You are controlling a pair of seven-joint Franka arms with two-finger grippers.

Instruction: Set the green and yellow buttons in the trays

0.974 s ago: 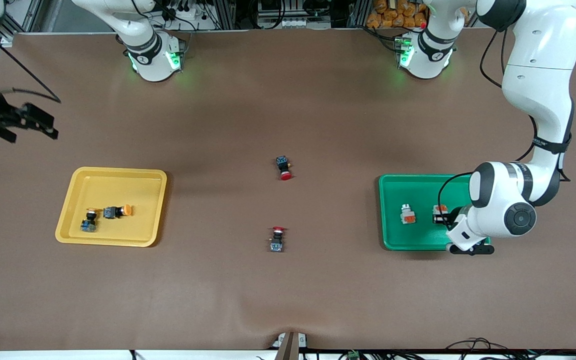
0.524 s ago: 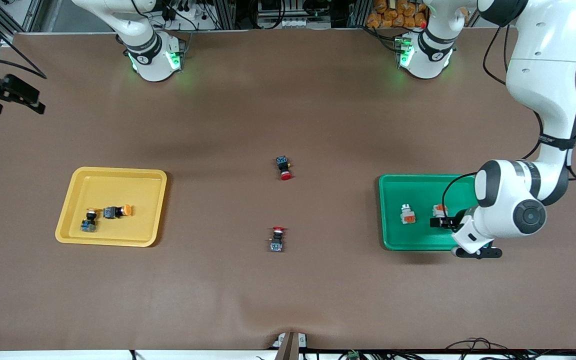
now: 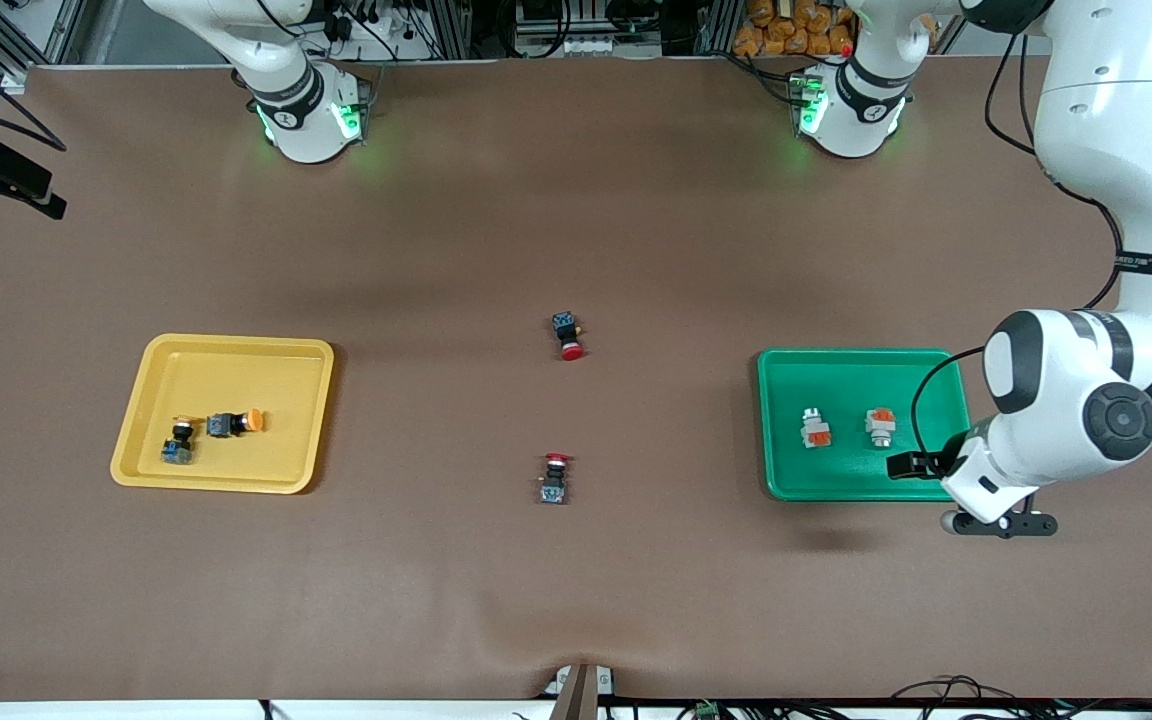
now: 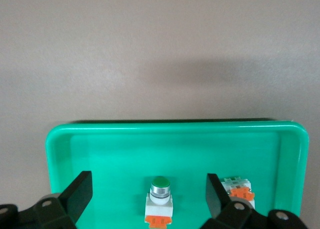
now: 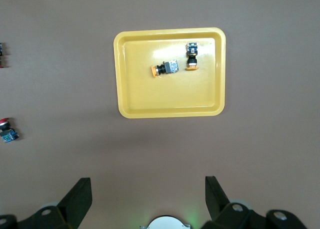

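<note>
We see green tray (image 3: 786, 420) holding both silver-white switches (image 3: 815, 428), yellow tray (image 3: 236, 480) holding both orange-capped switches (image 3: 235, 423) — nothing left to fetch, we judge.

Left gripper (image 4: 147, 199) over green tray's edge, fingers spread, empty — green-capped switch (image 4: 160, 199) on its side between them, below.

Right gripper (image 5: 148, 199) waits, spread, empty, high above table near yellow tray.

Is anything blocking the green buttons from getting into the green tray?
Nothing visible is: both green buttons already lie in the green tray. The left end effector is open over the tray's edge nearer the camera, holding nothing.
</note>
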